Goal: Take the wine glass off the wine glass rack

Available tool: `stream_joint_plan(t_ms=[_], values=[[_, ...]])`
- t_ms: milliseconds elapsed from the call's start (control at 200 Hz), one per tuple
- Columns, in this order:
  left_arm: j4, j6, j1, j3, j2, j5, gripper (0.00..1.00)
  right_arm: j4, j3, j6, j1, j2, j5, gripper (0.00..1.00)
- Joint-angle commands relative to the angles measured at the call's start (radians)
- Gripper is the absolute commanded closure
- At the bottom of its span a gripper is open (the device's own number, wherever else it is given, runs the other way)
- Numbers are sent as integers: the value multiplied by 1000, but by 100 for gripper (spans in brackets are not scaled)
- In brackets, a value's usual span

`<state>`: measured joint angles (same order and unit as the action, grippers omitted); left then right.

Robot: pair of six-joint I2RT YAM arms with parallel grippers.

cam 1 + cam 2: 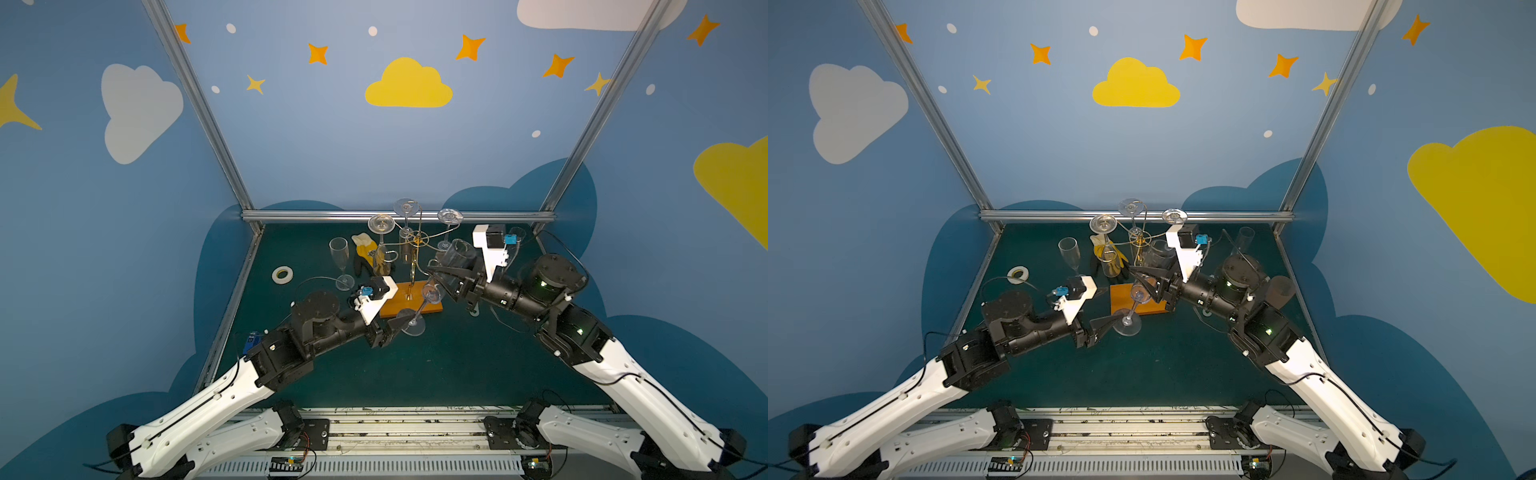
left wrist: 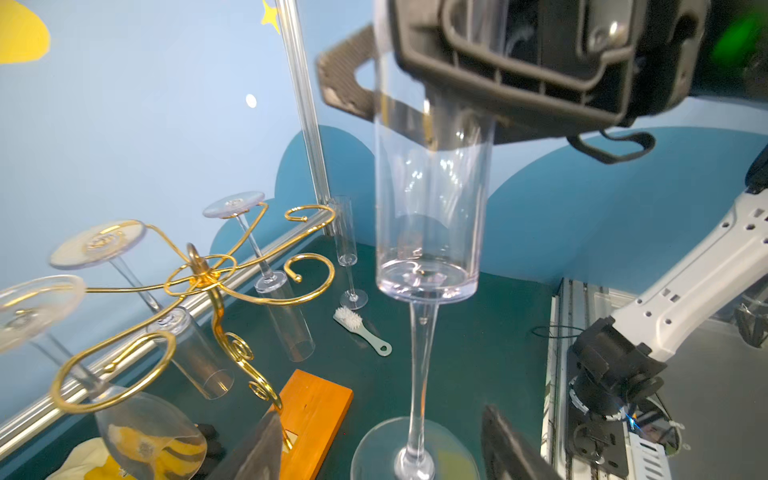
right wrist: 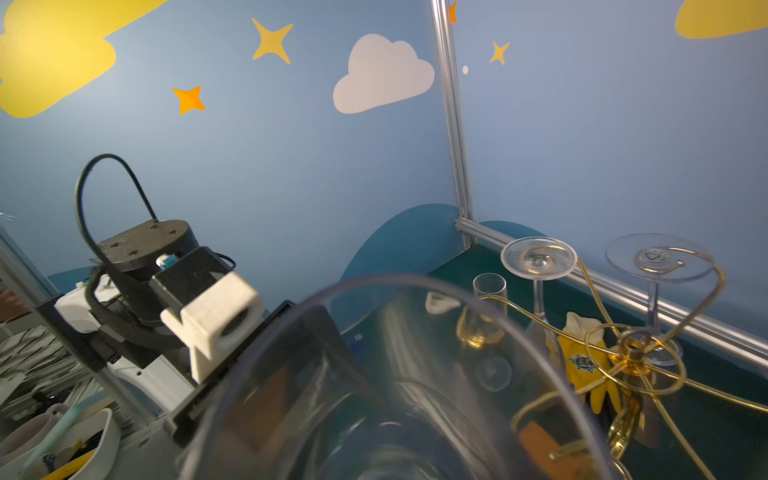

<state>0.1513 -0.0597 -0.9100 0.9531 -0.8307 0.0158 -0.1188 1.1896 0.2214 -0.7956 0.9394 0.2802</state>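
1. Gold wire of the rack curls just beside the glass. Two empty arms reach toward it but stay apart from it. The glass is off the rack and upright, with its foot low in front of the orange base. Whether the foot touches the green worktop I cannot tell.
2. Right hand is clamped on the bowl near the rim. Left hand is spread wide, with a finger on either side of the stem by the foot, clear of it.
3. Three hung glasses dangle bowl-down on the far arms. In both top views a flute, a yellow glove and a tape roll lie left of the rack. A brush and a slim flute sit beyond the glass.
4. The glove's badge is too small to read. One hung foot carries a moulded triangle mark.
5. The glass is clear, with a straight-walled bowl, a long thin stem and a flat round foot. The base is a flat wooden slab.
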Motion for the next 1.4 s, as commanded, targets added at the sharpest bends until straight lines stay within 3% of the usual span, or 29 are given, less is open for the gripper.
stream_joint_plan(t_ms=[0, 340, 666, 861, 1397], values=[[-50, 25, -1, -29, 52, -90, 24, -70, -35, -67, 0, -74, -107, 72], [-105, 74, -1, -127, 176, -275, 23, -130, -225, -195, 26, -250, -382, 72], [-88, 100, 1, -143, 197, -325, 23, -39, -444, -258, 114, -369, -521, 73], [-90, 107, 0, -146, 198, -339, 23, 17, -541, -272, 185, -375, -555, 74], [-145, 135, 2, -198, 265, -416, 18, 181, -668, -298, 384, -310, -490, 75]])
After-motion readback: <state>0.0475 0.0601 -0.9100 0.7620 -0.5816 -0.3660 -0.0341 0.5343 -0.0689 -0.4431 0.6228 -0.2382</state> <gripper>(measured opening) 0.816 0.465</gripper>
